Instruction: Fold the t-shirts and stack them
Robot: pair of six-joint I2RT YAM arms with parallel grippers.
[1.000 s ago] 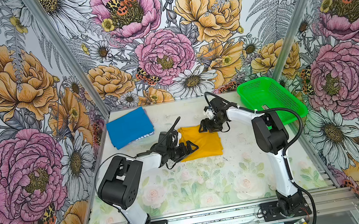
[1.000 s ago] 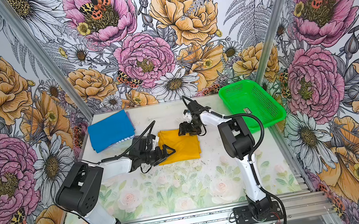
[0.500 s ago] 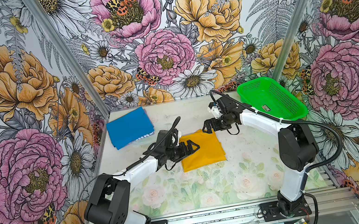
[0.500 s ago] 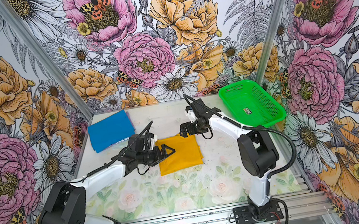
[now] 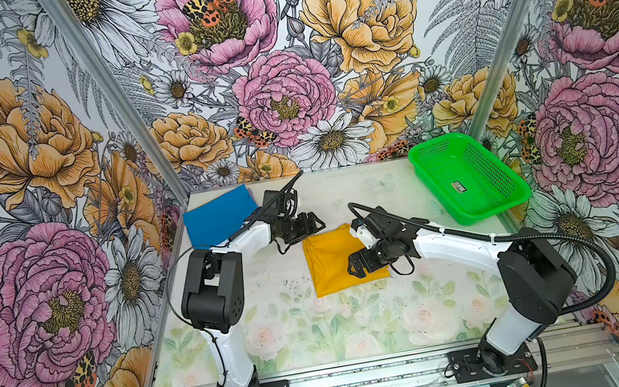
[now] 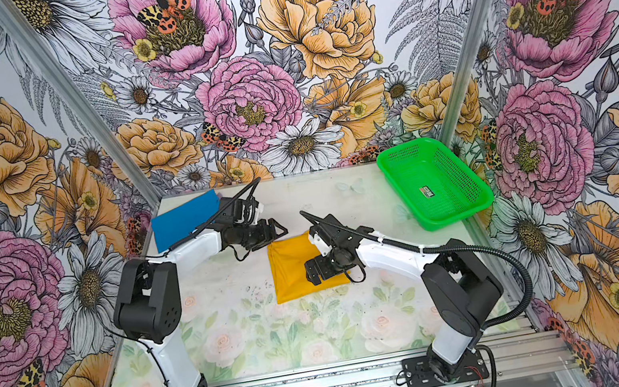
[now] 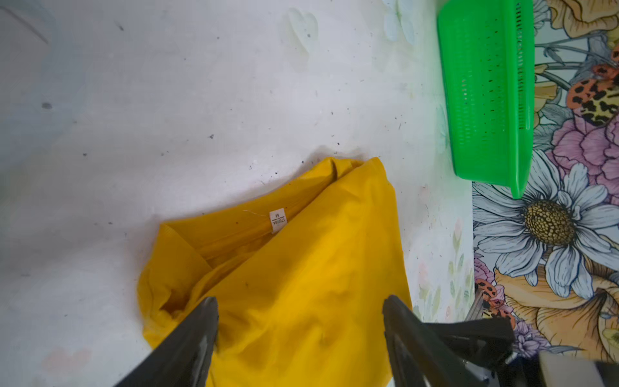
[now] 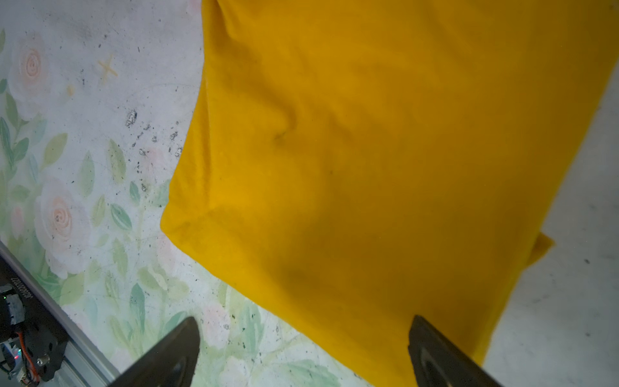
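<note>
1. The left claw (image 5: 316, 225) hangs released over the far left corner of the yellow t-shirt (image 5: 328, 259). In the left wrist view its two dark, tapered fingers (image 7: 201, 335) stand well apart, with cloth showing between them and nothing pinched.
2. The right claw (image 5: 354, 268) is also released, over the shirt's near right part. Its two black fingers (image 8: 435, 351) are spread wide on either side of the cloth's edge. I cannot tell whether they touch it.
3. Both claws are matte black and sit on glossy white arm shells with black joints. There are two arms and two claws.
4. The yellow t-shirt is soft mustard cloth folded into a rough rectangle. It lies mid-table and is lightly creased and dimpled. The left wrist view shows loose layers at its open end and one small white sewn label (image 7: 278, 220).
5. The blue t-shirt (image 5: 215, 222) is a flat, smooth folded rectangle in the far left corner of the table. It lies apart from the yellow one and the left arm partly hides it. That makes two shirts, not stacked.
6. One bright green basket (image 5: 481, 171) of rigid plastic stands at the far right, rectangular, with perforated walls and floor. One small sticker (image 5: 459, 186) lies inside it.
7. The table (image 5: 362, 194) is pale, with a faded print of roses and leaves and dark specks.
</note>
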